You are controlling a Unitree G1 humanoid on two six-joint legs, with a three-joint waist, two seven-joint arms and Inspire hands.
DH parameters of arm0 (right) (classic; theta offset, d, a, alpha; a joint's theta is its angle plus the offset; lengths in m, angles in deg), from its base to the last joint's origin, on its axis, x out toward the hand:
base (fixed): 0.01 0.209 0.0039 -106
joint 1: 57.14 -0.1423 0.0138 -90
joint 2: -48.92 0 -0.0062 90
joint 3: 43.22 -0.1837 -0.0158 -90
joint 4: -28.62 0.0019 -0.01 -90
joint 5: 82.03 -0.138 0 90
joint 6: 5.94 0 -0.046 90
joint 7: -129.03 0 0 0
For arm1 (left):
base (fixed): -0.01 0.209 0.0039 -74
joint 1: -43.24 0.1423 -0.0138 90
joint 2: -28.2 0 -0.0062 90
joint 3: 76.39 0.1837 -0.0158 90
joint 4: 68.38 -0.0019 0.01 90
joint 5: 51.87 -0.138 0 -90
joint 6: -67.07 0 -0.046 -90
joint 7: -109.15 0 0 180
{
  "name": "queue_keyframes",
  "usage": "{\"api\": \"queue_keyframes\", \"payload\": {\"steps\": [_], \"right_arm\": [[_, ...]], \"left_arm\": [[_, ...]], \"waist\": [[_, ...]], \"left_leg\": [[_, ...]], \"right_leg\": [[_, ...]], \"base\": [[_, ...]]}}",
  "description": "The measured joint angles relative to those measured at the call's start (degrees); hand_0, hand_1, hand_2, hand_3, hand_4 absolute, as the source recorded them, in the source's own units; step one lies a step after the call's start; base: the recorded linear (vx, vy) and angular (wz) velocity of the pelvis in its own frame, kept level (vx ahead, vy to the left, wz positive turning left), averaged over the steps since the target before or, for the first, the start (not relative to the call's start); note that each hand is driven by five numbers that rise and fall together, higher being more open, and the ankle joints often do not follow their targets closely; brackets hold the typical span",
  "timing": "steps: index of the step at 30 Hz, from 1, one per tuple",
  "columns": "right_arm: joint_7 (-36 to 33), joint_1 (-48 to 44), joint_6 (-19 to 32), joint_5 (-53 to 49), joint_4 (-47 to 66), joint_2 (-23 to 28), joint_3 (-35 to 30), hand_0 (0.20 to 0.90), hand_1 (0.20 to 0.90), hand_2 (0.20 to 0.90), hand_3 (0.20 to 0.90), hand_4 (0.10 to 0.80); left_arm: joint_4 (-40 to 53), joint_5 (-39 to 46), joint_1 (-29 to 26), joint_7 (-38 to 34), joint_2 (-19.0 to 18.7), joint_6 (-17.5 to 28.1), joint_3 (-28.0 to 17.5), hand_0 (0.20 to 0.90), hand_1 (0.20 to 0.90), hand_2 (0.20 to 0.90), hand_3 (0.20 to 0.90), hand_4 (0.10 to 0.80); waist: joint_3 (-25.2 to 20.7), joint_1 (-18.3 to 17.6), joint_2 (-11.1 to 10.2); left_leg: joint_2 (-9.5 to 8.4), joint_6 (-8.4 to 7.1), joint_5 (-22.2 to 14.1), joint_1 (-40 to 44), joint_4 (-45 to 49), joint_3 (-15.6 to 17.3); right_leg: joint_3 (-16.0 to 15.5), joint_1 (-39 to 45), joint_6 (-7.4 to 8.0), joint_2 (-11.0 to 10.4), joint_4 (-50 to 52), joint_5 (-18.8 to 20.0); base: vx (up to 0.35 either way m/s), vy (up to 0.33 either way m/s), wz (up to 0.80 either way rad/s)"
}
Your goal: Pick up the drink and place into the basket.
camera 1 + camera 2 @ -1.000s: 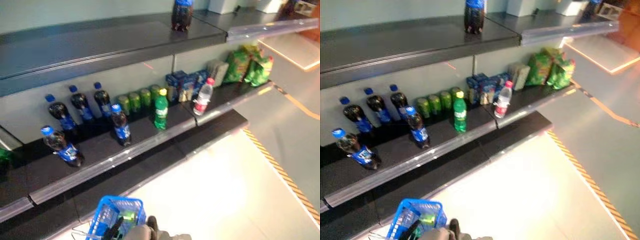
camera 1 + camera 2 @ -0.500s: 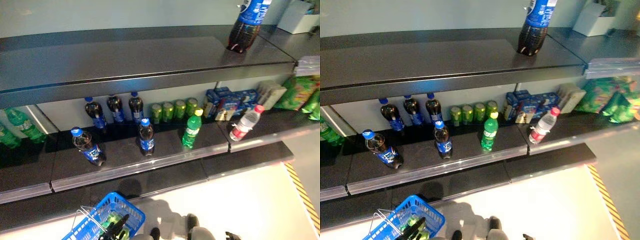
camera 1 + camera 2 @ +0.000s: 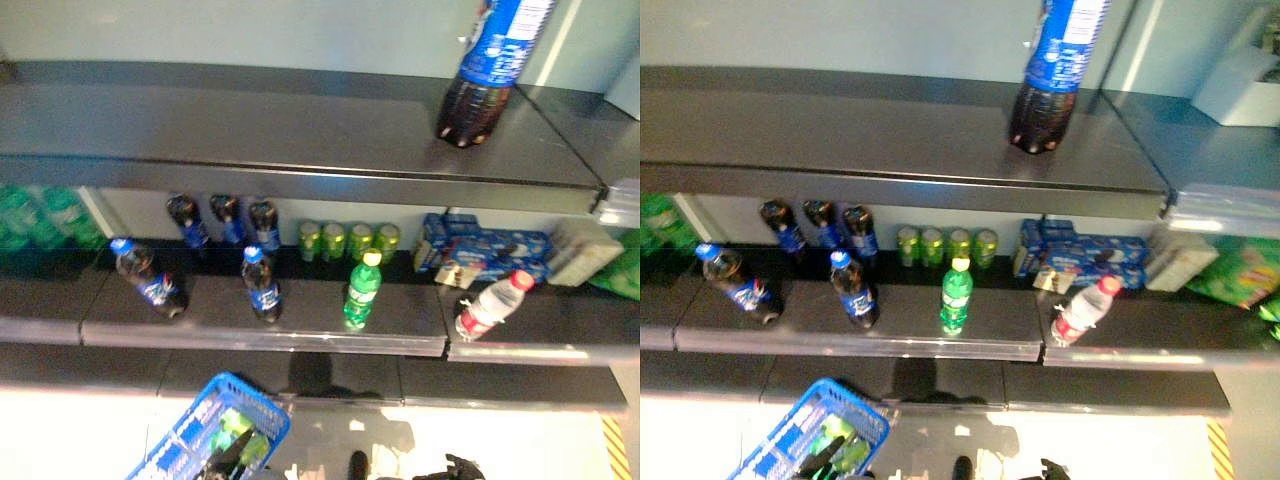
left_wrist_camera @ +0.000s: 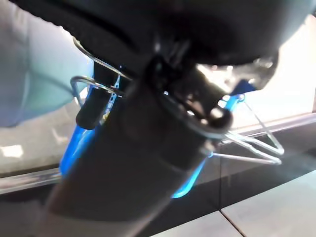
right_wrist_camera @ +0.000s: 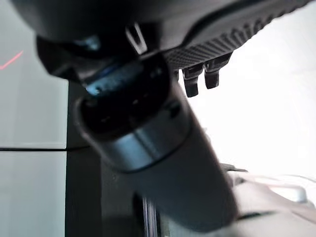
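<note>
The blue basket (image 3: 215,438) at the lower left hangs from the left hand (image 4: 148,123), which grips its handle. The basket already holds something green. The right hand (image 5: 197,81) looks empty, fingers spread. Bottles (image 3: 361,292) wait on the shelf (image 3: 260,325).

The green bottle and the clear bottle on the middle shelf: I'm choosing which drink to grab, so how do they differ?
The green bottle stands upright with a yellow cap; the clear bottle stands upright too, with a red cap. The green bottle is tinted green throughout, while the clear bottle is see-through with a red label. The green one stands left of the clear one. Both are near the shelf's front edge.
</note>
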Motion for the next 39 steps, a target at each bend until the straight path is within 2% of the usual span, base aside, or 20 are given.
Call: {"api": "queue_keyframes", "payload": {"steps": [2, 5, 7, 8, 9, 11, 14, 22, 25, 28, 30, 31, 32, 33, 34, 36, 39], "right_arm": [[1.00, 1.02, 0.81, -0.18, 2.71, 0.78, 0.64, 0.900, 0.900, 0.900, 0.900, 0.800], [1.76, 1.21, 1.09, -0.27, 5.13, 1.48, -0.29, 0.900, 0.900, 0.900, 0.900, 0.800], [1.80, 1.65, 1.01, -0.09, 5.62, 1.77, -0.59, 0.900, 0.900, 0.900, 0.900, 0.800], [1.82, 1.76, 0.98, 0.06, 6.06, 1.87, -0.58, 0.900, 0.900, 0.900, 0.900, 0.800], [1.86, 1.83, 0.95, 0.13, 6.58, 1.98, -0.52, 0.900, 0.900, 0.900, 0.900, 0.800], [2.13, 2.59, 0.62, 0.43, 8.31, 0.90, -0.26, 0.900, 0.900, 0.900, 0.900, 0.800], [2.22, 4.04, 0.12, 1.88, 11.98, 0.77, -0.19, 0.900, 0.900, 0.900, 0.900, 0.800], [2.94, 4.14, -3.73, 2.83, 16.93, 2.33, 2.67, 0.900, 0.900, 0.900, 0.900, 0.800], [3.17, 4.30, -3.93, 2.90, 18.26, 1.74, 2.77, 0.900, 0.900, 0.900, 0.900, 0.800], [4.55, 5.82, -3.89, 4.22, 23.67, 1.77, 4.82, 0.900, 0.900, 0.900, 0.900, 0.800], [6.47, 6.41, -4.14, 5.13, 26.54, 2.17, 5.81, 0.900, 0.900, 0.900, 0.900, 0.800], [8.44, 6.85, -4.78, 5.63, 30.17, 3.35, 7.01, 0.900, 0.900, 0.900, 0.900, 0.800], [9.86, 7.04, -4.49, 6.43, 33.13, 4.29, 8.10, 0.900, 0.900, 0.900, 0.900, 0.800], [10.85, 6.98, -5.06, 6.71, 36.95, 5.35, 8.99, 0.900, 0.900, 0.900, 0.900, 0.800], [12.93, 7.42, -5.66, 6.70, 43.12, 8.07, 10.15, 0.900, 0.900, 0.900, 0.900, 0.800], [15.44, 7.42, -5.08, 6.69, 50.24, 11.46, 9.93, 0.900, 0.900, 0.900, 0.900, 0.800], [21.24, 6.82, -4.91, 6.52, 60.92, 17.85, 6.04, 0.900, 0.900, 0.900, 0.900, 0.800]], "left_arm": [[0.45, -0.48, -0.93, 0.19, -0.59, -0.56, 1.42, 0.300, 0.300, 0.300, 0.200, 0.100], [1.16, -0.37, 0.00, 0.89, 0.27, -1.16, 1.70, 0.300, 0.300, 0.300, 0.200, 0.100], [2.42, -0.37, 0.37, 1.07, 1.02, -1.27, 2.04, 0.300, 0.300, 0.300, 0.200, 0.100], [2.96, -0.50, 0.53, 1.04, 1.24, -1.26, 2.61, 0.300, 0.300, 0.300, 0.200, 0.100], [3.30, -0.91, 0.58, 1.03, 0.50, -1.54, 4.05, 0.300, 0.300, 0.300, 0.200, 0.100], [3.88, -1.36, 1.22, 1.01, -0.58, -2.06, 4.73, 0.300, 0.300, 0.300, 0.200, 0.100], [4.53, -1.33, 1.92, 0.99, -0.59, -2.47, 4.25, 0.300, 0.300, 0.300, 0.200, 0.100], [5.06, -1.38, 3.25, 0.65, -0.16, -4.06, 3.99, 0.300, 0.300, 0.300, 0.200, 0.100], [5.38, -2.49, 2.99, 0.47, -0.23, -5.06, 4.11, 0.300, 0.300, 0.300, 0.200, 0.100], [7.37, -2.50, 3.82, -0.32, -0.67, -5.49, 5.39, 0.300, 0.300, 0.300, 0.200, 0.100], [7.90, -2.36, 3.72, -0.81, -0.59, -5.95, 5.55, 0.300, 0.300, 0.300, 0.200, 0.100], [8.61, -2.42, 3.83, -1.82, -0.65, -6.02, 5.75, 0.300, 0.300, 0.300, 0.200, 0.100], [9.02, -2.43, 4.07, -2.33, -0.95, -6.02, 5.99, 0.300, 0.300, 0.300, 0.200, 0.100], [9.47, -2.38, 4.10, -2.85, -1.05, -6.34, 5.95, 0.300, 0.300, 0.300, 0.200, 0.100], [9.59, -2.22, 4.10, -3.55, -0.79, -6.54, 5.68, 0.300, 0.300, 0.300, 0.200, 0.100], [10.01, -1.99, 4.72, -4.44, -0.78, -6.55, 5.43, 0.300, 0.300, 0.300, 0.200, 0.100], [11.11, -2.07, 5.62, -4.16, -0.57, -6.56, 4.92, 0.300, 0.300, 0.300, 0.200, 0.100]], "waist": [[1.71, -3.23, 1.03], [3.17, -4.16, 2.63], [3.54, -4.53, 3.22], [3.64, -4.62, 3.42], [3.77, -4.62, 3.29], [3.67, -4.68, 1.74], [3.41, -4.99, 1.39], [3.22, -5.47, 1.95], [2.53, -5.73, 2.14], [2.31, -5.85, 2.07], [2.08, -6.16, 2.36], [2.00, -6.70, 2.48], [1.52, -6.70, 2.36], [1.19, -6.37, 1.84], [1.37, -6.22, 2.28], [1.38, -6.08, 2.43], [1.29, -6.14, 2.44]], "left_leg": [[0.24, -0.05, -0.06, 0.32, -0.99, 2.41], [0.02, 0.15, 0.03, 5.74, -6.70, 2.98], [0.04, 2.21, -1.67, 6.93, -8.26, 3.05], [0.03, 2.21, -2.81, 6.97, -8.28, 3.11], [-0.42, 1.72, -3.42, 6.91, -8.39, 3.44], [-1.88, 3.10, -3.52, 6.97, -8.56, 4.70], [-3.08, 4.24, -3.51, 7.97, -9.23, 5.56], [-3.80, 4.51, -3.82, 9.85, -8.98, 6.57], [-4.50, 4.63, -3.93, 10.14, -9.03, 8.33], [-4.70, 5.09, -3.80, 9.82, -9.14, 10.29], [-3.92, 5.17, -3.62, 9.56, -9.22, 12.01], [-2.90, 4.51, -3.21, 9.27, -9.21, 13.66], [-2.39, 3.79, -3.06, 8.70, -9.27, 13.86], [-2.04, 3.37, -2.80, 8.78, -9.31, 13.67], [-1.11, 3.25, -2.72, 8.80, -9.33, 12.58], [-0.02, 3.29, -2.68, 9.34, -9.22, 10.70], [1.26, 3.17, -2.79, 10.52, -9.35, 9.54]], "right_leg": [[-2.83, 0.35, 0.21, -0.17, 0.25, -0.34], [-1.61, 0.11, 0.50, 0.06, 0.98, -0.40], [-1.22, -0.39, 1.51, -0.01, 1.44, 0.14], [-1.10, -0.83, 1.90, -0.03, 1.91, 0.28], [-0.53, -1.45, 2.49, -0.50, 2.45, 0.62], [0.64, -1.67, 3.58, -1.99, 2.55, 1.18], [1.72, -1.46, 4.68, -3.14, 2.85, 1.10], [3.36, -0.24, 5.24, -3.27, 1.85, 2.06], [4.72, -0.63, 6.13, -3.81, 1.22, 2.72], [4.38, -1.95, 6.38, -4.91, 1.71, 3.09], [4.22, -2.60, 7.20, -5.96, 3.08, 2.51], [3.65, -2.90, 8.89, -7.33, 5.50, 0.90], [4.41, -3.42, 9.93, -8.65, 6.83, -0.28], [4.86, -3.04, 10.07, -7.98, 5.46, 0.13], [4.88, -2.13, 9.08, -6.91, 3.61, 1.33], [4.89, -0.21, 8.05, -5.39, 0.56, 2.86], [4.73, 1.63, 7.69, -4.01, -1.01, 3.23]], "base": [[0.055, 0.122, 0.65], [0.080, 0.151, -0.04], [0.035, 0.123, -0.14], [0.000, 0.081, -0.12], [-0.022, 0.067, -0.17], [-0.043, 0.091, -0.20], [-0.047, 0.096, -0.10], [-0.015, 0.111, -0.10], [-0.087, 0.020, -0.27], [-0.150, -0.050, -0.29], [-0.116, -0.124, 0.02], [-0.037, -0.185, 0.14], [-0.031, -0.237, -0.02], [-0.015, -0.249, -0.17], [0.001, -0.146, -0.22], [0.018, -0.122, -0.15], [0.038, -0.104, -0.04]]}}
